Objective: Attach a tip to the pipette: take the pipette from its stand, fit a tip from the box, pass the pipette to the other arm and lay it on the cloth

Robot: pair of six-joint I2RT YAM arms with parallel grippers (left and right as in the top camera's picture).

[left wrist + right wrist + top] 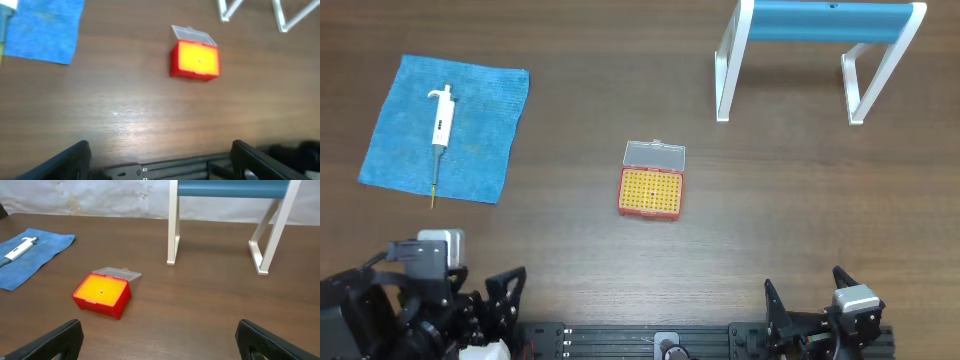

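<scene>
A white pipette [440,120] with a yellowish tip lies on the blue cloth [470,150] at the far left; it also shows on the cloth [35,255] as the pipette [17,250] in the right wrist view. The red tip box [651,190], lid open and full of yellow tips, stands mid-table, also seen as the box [196,60] and the box [102,295]. The blue-and-white stand [820,22] is at the far right. My left gripper [485,300] and right gripper [810,290] are open near the front edge, holding nothing.
The stand's white legs [173,225] rise behind the box. Bare brown tabletop lies between the box and both grippers. The arms' bases and a black rail [650,340] run along the front edge.
</scene>
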